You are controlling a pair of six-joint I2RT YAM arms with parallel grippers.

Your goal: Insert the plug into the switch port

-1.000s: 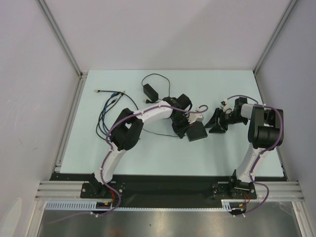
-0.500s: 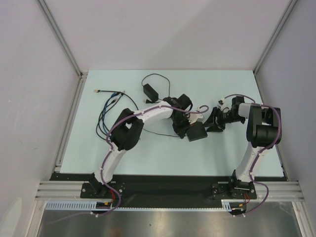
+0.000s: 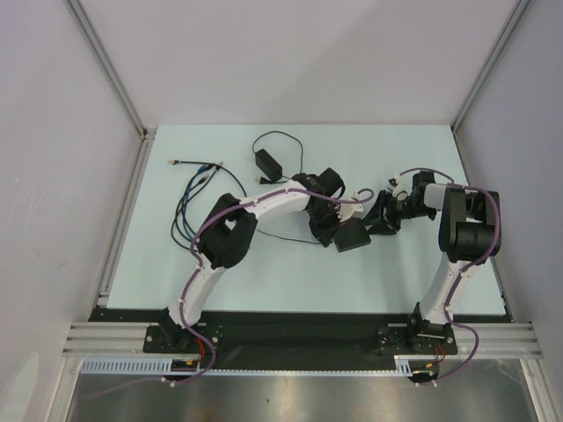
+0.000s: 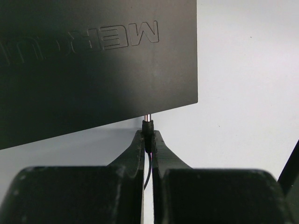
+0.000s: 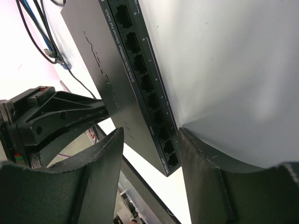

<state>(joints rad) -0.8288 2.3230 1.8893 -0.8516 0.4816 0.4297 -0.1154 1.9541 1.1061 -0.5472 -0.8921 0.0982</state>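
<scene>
— Since the frame a second back, what has moved?

— Only the right gripper (image 5: 150, 144): it has slid left across the table (image 3: 264, 272) and now reaches the right end of the switch (image 3: 352, 236). Nothing else has shifted.

— Where does the switch lie?

— Near the middle of the table, a little toward the right edge, flat between the two arms. The left wrist covers its far-left part from above.

— And the tools?

— The left gripper (image 4: 147, 137) is pinched narrow on the plug (image 4: 147, 126), whose tip sits at the switch's long plain edge; whether it has entered a socket cannot be told. The right one stands half spread, a finger on each side of the switch's end. Whether they press it cannot be told.

— Anything around?

— A small black adapter (image 3: 265, 161) with its looped cord lies toward the far edge, and blue cables (image 3: 189, 198) trail near the left edge, well apart from the switch.

— Surfaces?

— The switch is a thin, matte black slab with raised lettering on its face and square ports with white print along one narrow side. The plug is a slim round metal pin in a black sleeve with a thin black wire (image 4: 148, 168). The table is pale and smooth.
</scene>
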